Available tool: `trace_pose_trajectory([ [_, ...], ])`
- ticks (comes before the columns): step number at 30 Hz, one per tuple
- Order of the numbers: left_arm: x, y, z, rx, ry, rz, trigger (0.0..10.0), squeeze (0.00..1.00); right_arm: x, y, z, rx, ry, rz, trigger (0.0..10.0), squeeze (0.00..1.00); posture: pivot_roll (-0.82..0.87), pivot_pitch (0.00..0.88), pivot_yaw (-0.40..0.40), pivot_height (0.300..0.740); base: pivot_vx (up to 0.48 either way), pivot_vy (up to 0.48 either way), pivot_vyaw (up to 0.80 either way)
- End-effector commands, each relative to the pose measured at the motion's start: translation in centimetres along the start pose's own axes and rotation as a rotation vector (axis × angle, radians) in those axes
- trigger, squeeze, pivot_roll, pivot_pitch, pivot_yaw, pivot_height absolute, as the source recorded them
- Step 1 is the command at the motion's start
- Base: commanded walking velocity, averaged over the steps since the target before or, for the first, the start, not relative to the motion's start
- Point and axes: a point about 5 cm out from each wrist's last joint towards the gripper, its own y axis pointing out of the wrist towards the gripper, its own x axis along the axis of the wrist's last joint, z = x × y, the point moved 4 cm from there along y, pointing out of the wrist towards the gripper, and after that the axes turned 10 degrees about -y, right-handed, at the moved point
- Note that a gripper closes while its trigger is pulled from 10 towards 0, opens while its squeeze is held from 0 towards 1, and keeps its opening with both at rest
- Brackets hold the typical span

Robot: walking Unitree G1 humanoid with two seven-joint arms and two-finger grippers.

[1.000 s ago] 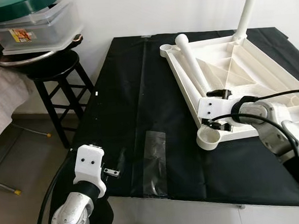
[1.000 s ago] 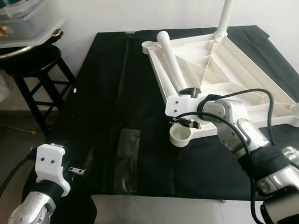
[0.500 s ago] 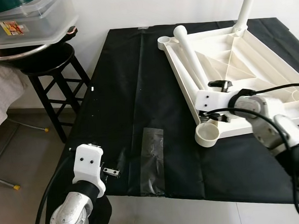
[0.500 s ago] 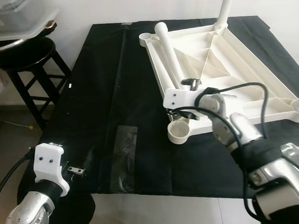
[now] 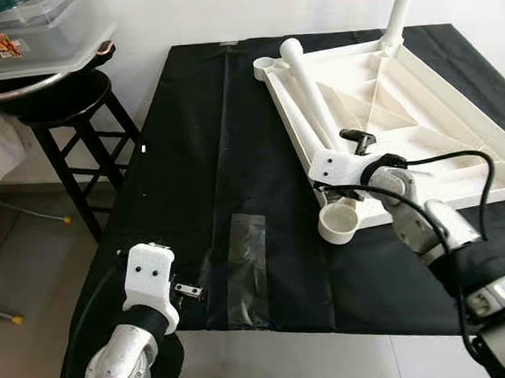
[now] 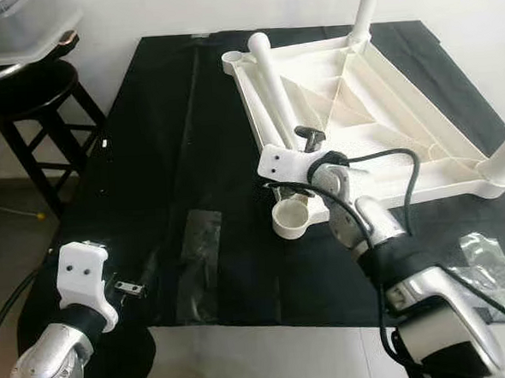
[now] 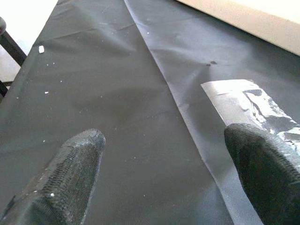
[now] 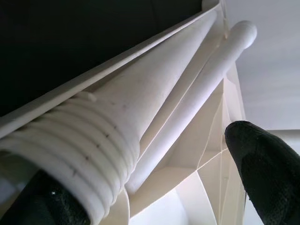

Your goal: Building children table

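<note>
A white plastic children's tabletop (image 5: 419,102) is seen lying upside down on a black cloth (image 5: 200,166), with one white leg (image 5: 396,13) standing upright in its far corner socket. A loose white table leg (image 5: 314,95) lies inside the tabletop along the edge nearest the cloth's middle. The right gripper (image 5: 354,170) is placed at that leg's threaded end, near the empty round corner socket (image 5: 339,225), its fingers (image 8: 262,173) spread around the threads. The left gripper (image 7: 159,183) is held open over the cloth's near edge, beside a clear plastic strip (image 5: 247,266). A black stool (image 5: 59,115) stands beside the cloth.
</note>
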Motion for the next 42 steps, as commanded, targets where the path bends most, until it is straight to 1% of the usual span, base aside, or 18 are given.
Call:
trace_pose_trajectory([
  [1,0.0,-0.3,-0.1,0.005,-0.017,0.004,10.0,0.0,0.0,0.4,3.4,0.063,-0.007,0.014,10.0,0.0,-0.04,0.222,0.044,0.74,0.0,0.0,0.0],
  [2,0.0,-0.3,-0.1,0.005,-0.018,0.004,10.0,0.0,0.1,0.4,3.6,0.052,-0.005,0.011,10.0,0.0,-0.04,0.222,0.044,0.74,0.0,0.0,0.0],
  [3,0.1,-0.3,-0.1,0.005,-0.019,0.003,10.0,0.0,0.0,0.6,3.8,0.038,0.003,0.017,0.7,0.0,-0.04,0.222,0.043,0.74,0.0,0.0,0.0],
  [5,0.1,-0.3,-0.1,0.006,-0.02,0.002,10.0,0.0,0.0,0.6,4.0,0.029,0.009,0.021,0.7,0.0,-0.04,0.222,0.043,0.74,0.0,0.0,0.0],
  [6,0.1,-0.3,-0.1,0.006,-0.021,0.002,10.0,0.0,-0.1,0.7,4.2,0.017,0.011,0.024,0.0,0.0,-0.04,0.223,0.043,0.74,0.0,0.0,0.0],
  [17,0.1,-0.2,-0.1,0.009,-0.025,0.001,10.0,0.0,0.3,0.7,4.1,-0.091,0.018,-0.009,0.0,0.0,-0.04,0.221,0.042,0.74,0.0,0.0,0.0],
  [23,0.0,-0.1,0.0,0.009,-0.029,0.003,10.0,0.0,-0.3,0.4,2.3,-0.213,0.035,-0.004,0.0,0.0,-0.05,0.211,0.042,0.74,0.0,0.0,0.0],
  [26,0.0,0.0,0.0,0.008,-0.03,0.003,10.0,0.0,-0.4,0.3,2.1,-0.228,0.036,-0.002,0.0,0.0,-0.05,0.206,0.042,0.74,0.0,0.0,0.0],
  [28,0.1,0.1,0.1,0.002,-0.033,0.0,10.0,0.0,-0.6,0.1,0.5,-0.302,0.063,-0.001,0.0,0.0,-0.05,0.189,0.045,0.74,0.0,0.0,0.0],
  [31,1.3,0.6,0.8,-0.005,-0.03,-0.032,10.0,0.0,-0.9,-0.7,-3.3,-0.448,0.188,-0.021,0.0,0.0,-0.06,0.171,0.047,0.74,0.0,0.0,0.0],
  [32,1.3,0.6,0.8,-0.005,-0.03,-0.032,10.0,0.0,-0.9,-0.7,-3.3,-0.448,0.188,-0.021,0.0,0.0,-0.06,0.171,0.047,0.74,0.0,0.0,0.0],
  [35,2.5,1.0,1.4,-0.007,-0.038,-0.067,10.0,0.0,-1.0,-1.3,-5.6,-0.521,0.284,-0.043,0.0,0.0,-0.06,0.159,0.05,0.74,0.0,0.0,0.0],
  [36,2.5,1.0,1.4,-0.007,-0.038,-0.067,10.0,0.0,-1.0,-1.3,-5.6,-0.521,0.284,-0.043,0.0,0.0,-0.06,0.159,0.05,0.74,0.0,0.0,0.0],
  [37,3.5,1.3,1.7,-0.01,-0.041,-0.094,10.0,0.0,-1.0,-1.8,-7.0,-0.568,0.348,-0.064,0.0,0.0,-0.06,0.152,0.051,0.74,0.0,0.0,0.0],
  [38,3.5,1.3,1.7,-0.01,-0.041,-0.094,10.0,0.0,-1.0,-1.8,-7.0,-0.568,0.348,-0.064,0.0,0.0,-0.06,0.152,0.051,0.74,0.0,0.0,0.0],
  [39,4.5,1.6,2.0,-0.017,-0.045,-0.124,10.0,0.0,-0.9,-2.3,-8.6,-0.616,0.399,-0.099,0.0,0.0,-0.07,0.145,0.051,0.74,0.0,0.0,0.0],
  [41,4.5,1.6,2.0,-0.017,-0.045,-0.124,10.0,0.0,-0.9,-2.3,-8.6,-0.616,0.399,-0.099,0.0,0.0,-0.07,0.145,0.051,0.74,0.0,0.0,0.0],
  [42,5.6,2.0,2.1,-0.026,-0.052,-0.158,10.0,0.0,-0.3,-2.8,-9.9,-0.647,0.458,-0.156,0.0,0.0,-0.07,0.135,0.053,0.74,0.0,0.0,0.0],
])
